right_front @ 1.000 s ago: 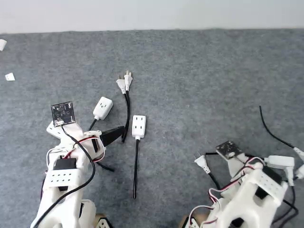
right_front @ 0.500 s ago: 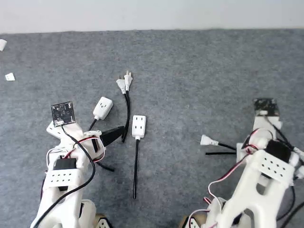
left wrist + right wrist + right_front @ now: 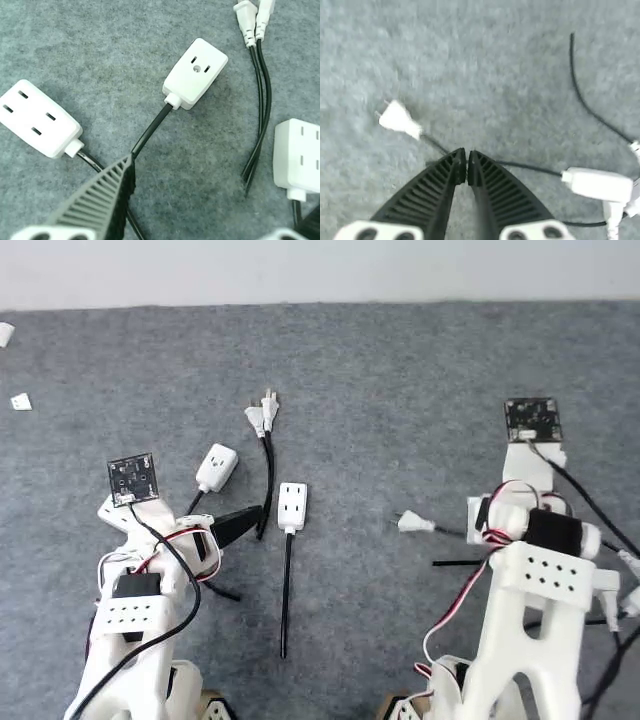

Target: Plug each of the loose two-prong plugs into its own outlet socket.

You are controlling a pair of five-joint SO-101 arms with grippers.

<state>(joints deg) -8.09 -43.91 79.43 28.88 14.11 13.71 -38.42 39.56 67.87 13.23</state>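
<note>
The right gripper point(image 3: 466, 156) is clenched on the cord point(image 3: 434, 145) of one plug point(image 3: 397, 120). This plug is located on the right side of the mat point(image 3: 400, 370), well apart from the outlets. The left gripper point(image 3: 220, 195) is released and positioned near one outlet point(image 3: 195, 72). A second outlet point(image 3: 37, 120) and a third outlet point(image 3: 300, 155) are located to either side. Two further plugs point(image 3: 262, 412) are laid together beyond them.
</note>
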